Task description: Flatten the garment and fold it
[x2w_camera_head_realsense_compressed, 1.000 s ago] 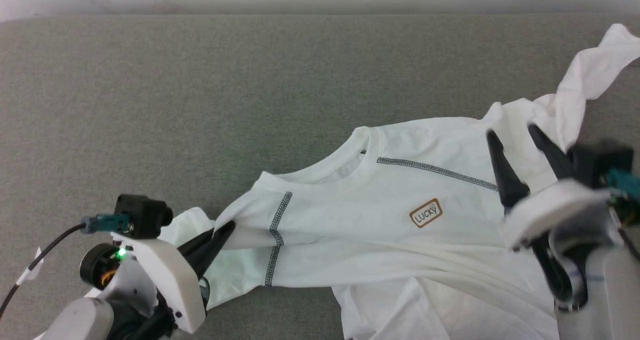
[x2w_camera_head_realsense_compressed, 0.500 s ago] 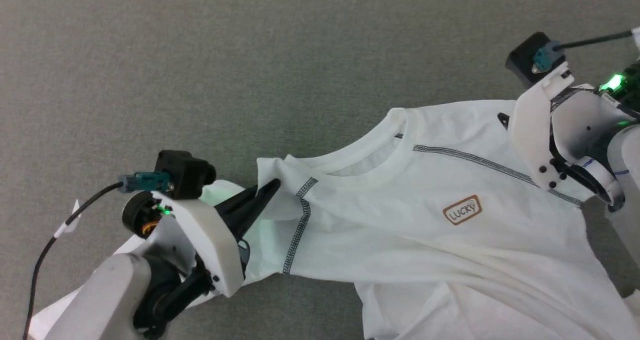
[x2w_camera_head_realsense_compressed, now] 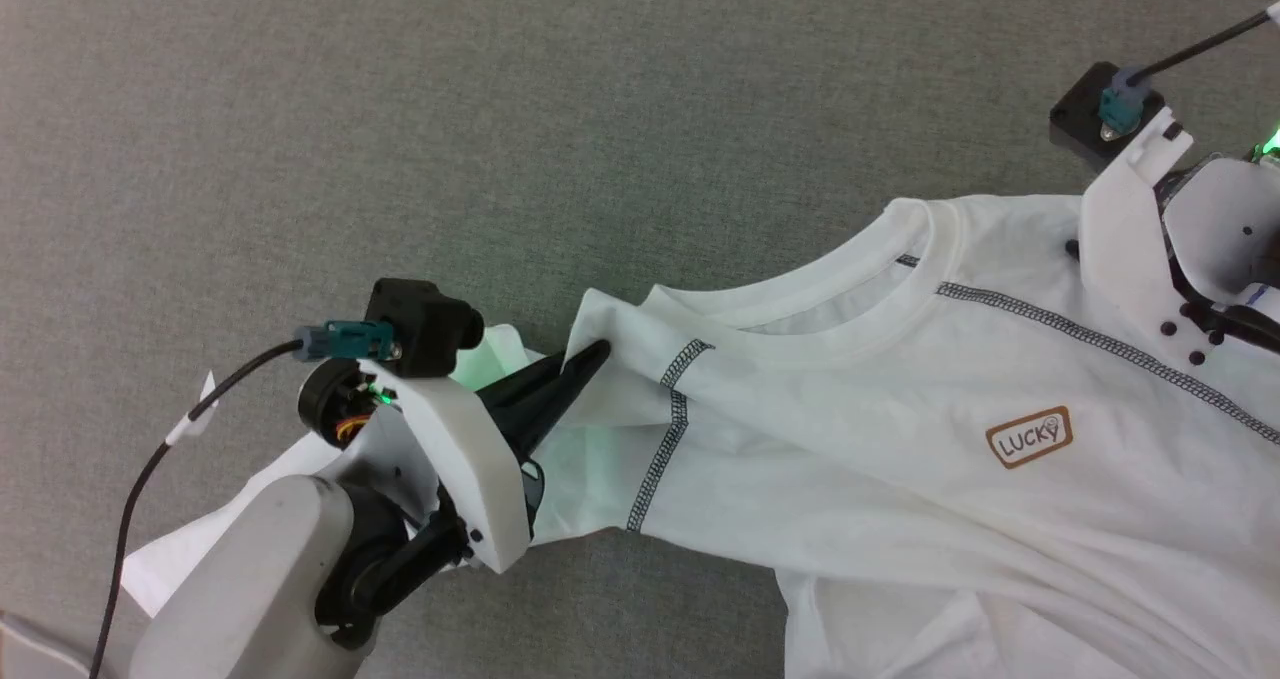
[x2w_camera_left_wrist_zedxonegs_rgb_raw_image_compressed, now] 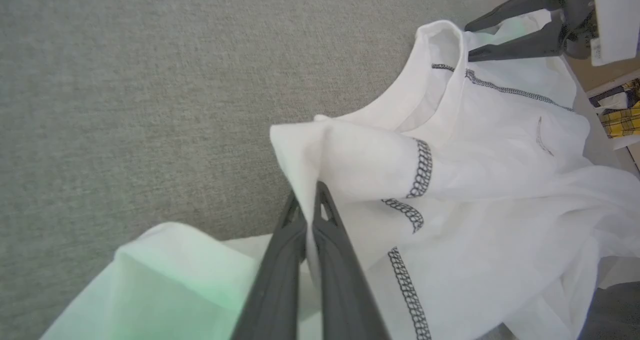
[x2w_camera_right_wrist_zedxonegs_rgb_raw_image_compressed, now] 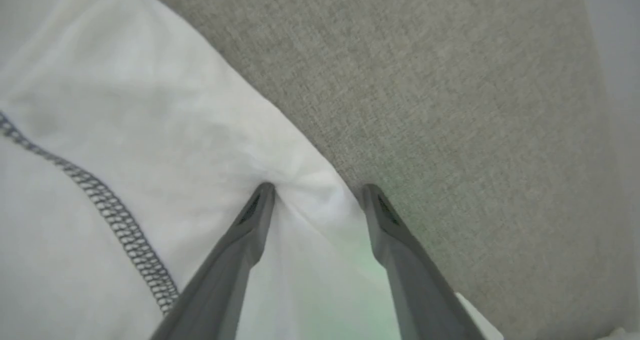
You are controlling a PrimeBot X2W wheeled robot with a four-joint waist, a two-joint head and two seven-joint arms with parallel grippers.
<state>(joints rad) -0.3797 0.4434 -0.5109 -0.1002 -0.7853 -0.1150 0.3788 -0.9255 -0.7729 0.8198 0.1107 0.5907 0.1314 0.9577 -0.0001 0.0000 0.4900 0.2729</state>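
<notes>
The garment (x2w_camera_head_realsense_compressed: 900, 499), a white long-sleeved shirt with dark zigzag shoulder seams and a brown "LUCKY" patch (x2w_camera_head_realsense_compressed: 1029, 436), lies front up and wrinkled on the grey surface. My left gripper (x2w_camera_head_realsense_compressed: 592, 352) is shut on a pinch of fabric at the shoulder left of the collar; in the left wrist view the cloth (x2w_camera_left_wrist_zedxonegs_rgb_raw_image_compressed: 350, 159) folds up over the closed left gripper (x2w_camera_left_wrist_zedxonegs_rgb_raw_image_compressed: 311, 196). My right gripper (x2w_camera_right_wrist_zedxonegs_rgb_raw_image_compressed: 318, 187) is open at the other shoulder's far edge, one fingertip (x2w_camera_right_wrist_zedxonegs_rgb_raw_image_compressed: 265, 192) pressing into the garment (x2w_camera_right_wrist_zedxonegs_rgb_raw_image_compressed: 125, 104), the other on bare surface. The right gripper (x2w_camera_left_wrist_zedxonegs_rgb_raw_image_compressed: 467, 42) also appears beyond the collar.
Grey woven surface (x2w_camera_head_realsense_compressed: 500, 109) extends to the left and far side of the shirt. A loose sleeve (x2w_camera_head_realsense_compressed: 180, 559) trails under my left arm. A black camera cable (x2w_camera_head_realsense_compressed: 150, 469) hangs left of the left wrist. Beyond the surface's edge lies yellow checked cloth (x2w_camera_left_wrist_zedxonegs_rgb_raw_image_compressed: 620, 119).
The head camera has shifted, so the whole picture moved. My right gripper has swung from above the right shoulder to its far edge, fingers lowered onto the cloth. The left grip is unchanged.
</notes>
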